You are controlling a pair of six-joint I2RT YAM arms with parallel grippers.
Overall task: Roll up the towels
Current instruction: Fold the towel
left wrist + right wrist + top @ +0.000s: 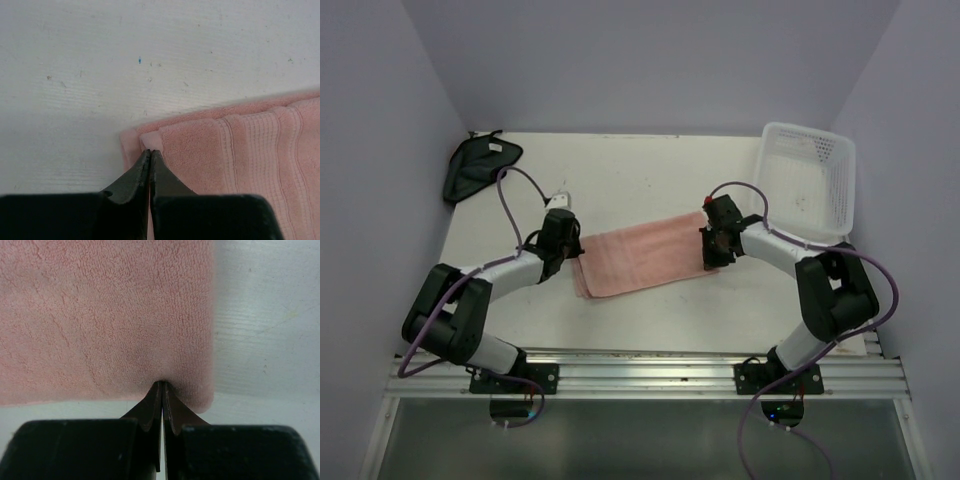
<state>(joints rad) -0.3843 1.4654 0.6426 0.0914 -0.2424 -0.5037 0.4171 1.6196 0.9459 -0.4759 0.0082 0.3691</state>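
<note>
A salmon-pink towel, folded into a long strip, lies flat across the middle of the table. My left gripper is at its left end. In the left wrist view the gripper is shut, its tips pinching the corner of the towel's top layer. My right gripper is at the right end. In the right wrist view it is shut on the towel's near edge, and the terry dimples around the tips. The blackish cloth lies crumpled at the back left corner, away from both grippers.
A white perforated basket stands at the back right, just behind the right arm. Grey walls close in the table on the left, back and right.
</note>
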